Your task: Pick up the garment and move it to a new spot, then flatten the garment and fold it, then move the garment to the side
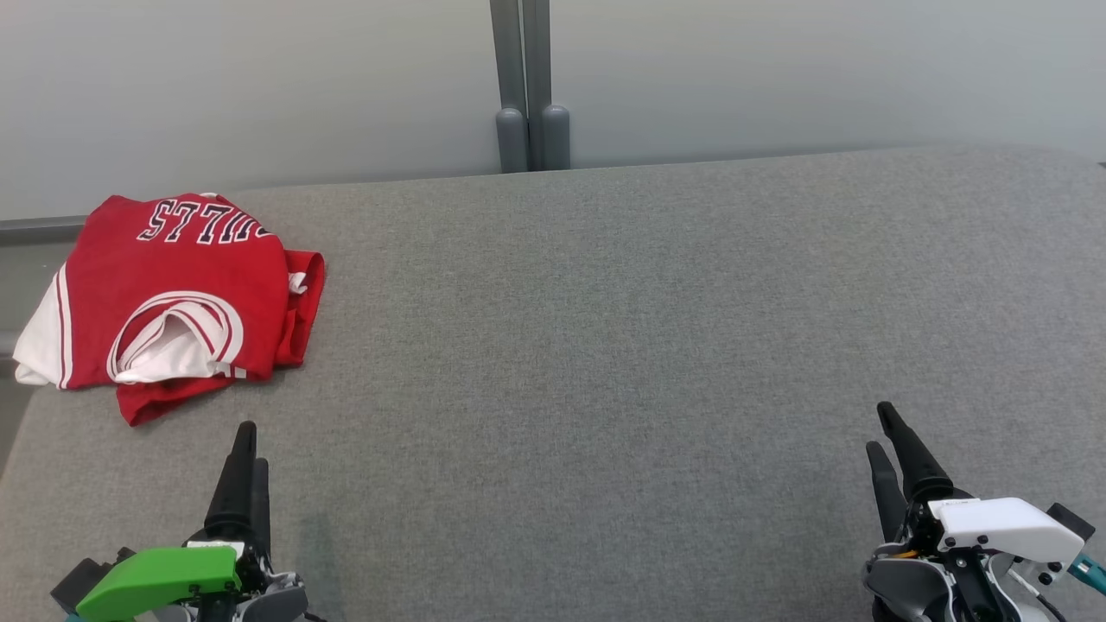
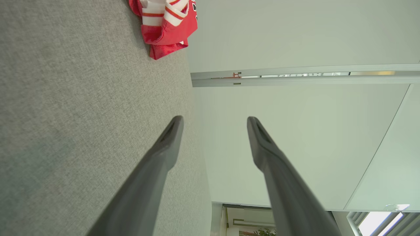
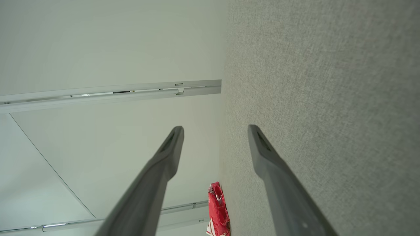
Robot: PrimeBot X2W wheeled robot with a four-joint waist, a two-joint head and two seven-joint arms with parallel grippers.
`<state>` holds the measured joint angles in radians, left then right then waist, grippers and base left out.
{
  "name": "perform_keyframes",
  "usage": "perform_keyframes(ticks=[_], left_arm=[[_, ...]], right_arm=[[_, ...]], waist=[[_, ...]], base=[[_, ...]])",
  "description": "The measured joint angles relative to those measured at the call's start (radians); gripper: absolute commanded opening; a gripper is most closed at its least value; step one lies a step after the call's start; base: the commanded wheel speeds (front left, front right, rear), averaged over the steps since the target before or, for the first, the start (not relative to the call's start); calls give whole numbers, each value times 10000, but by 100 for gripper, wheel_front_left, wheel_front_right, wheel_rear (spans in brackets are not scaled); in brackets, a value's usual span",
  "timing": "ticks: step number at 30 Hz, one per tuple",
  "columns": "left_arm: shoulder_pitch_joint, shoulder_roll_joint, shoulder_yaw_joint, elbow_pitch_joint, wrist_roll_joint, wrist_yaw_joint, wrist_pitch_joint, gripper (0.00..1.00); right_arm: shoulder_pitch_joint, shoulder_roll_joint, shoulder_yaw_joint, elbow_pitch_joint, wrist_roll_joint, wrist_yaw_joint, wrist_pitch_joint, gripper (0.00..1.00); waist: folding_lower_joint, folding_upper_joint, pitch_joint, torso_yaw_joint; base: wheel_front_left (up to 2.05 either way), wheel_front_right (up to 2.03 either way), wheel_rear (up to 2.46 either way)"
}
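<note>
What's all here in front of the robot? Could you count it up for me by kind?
Red-and-white garment: 1
Grey padded surface: 1
Grey posts at the wall: 2
Pairs of jaws, left and right, both open: 2
Total: 6
</note>
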<state>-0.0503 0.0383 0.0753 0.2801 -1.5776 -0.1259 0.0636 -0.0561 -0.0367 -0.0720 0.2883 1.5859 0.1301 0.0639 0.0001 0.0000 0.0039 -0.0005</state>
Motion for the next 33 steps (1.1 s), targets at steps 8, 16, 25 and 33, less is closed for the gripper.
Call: perform_keyframes(ticks=[8,16,25,33], left_arm=[[27,2,-140,-322,1009,73,-349,100],[42,6,-387,-767,2224,330,-669,100],[142,12,-708,-1141,4197,566,-1055,100],[205,17,-897,-1304,5833,694,-1346,100]], right_arm=[[6,-4,127,-297,-957,0,-347,100],[27,-13,155,-725,-2305,0,-679,100],[103,-25,328,-1290,-4197,0,-1055,100],[133,-40,581,-1666,-5873,0,-1331,100]], waist=[[0,0,3,2],[0,0,6,6],[0,0,12,16],[0,0,27,21]], base=[[0,0,0],[0,0,0],[0,0,0],[0,0,0]])
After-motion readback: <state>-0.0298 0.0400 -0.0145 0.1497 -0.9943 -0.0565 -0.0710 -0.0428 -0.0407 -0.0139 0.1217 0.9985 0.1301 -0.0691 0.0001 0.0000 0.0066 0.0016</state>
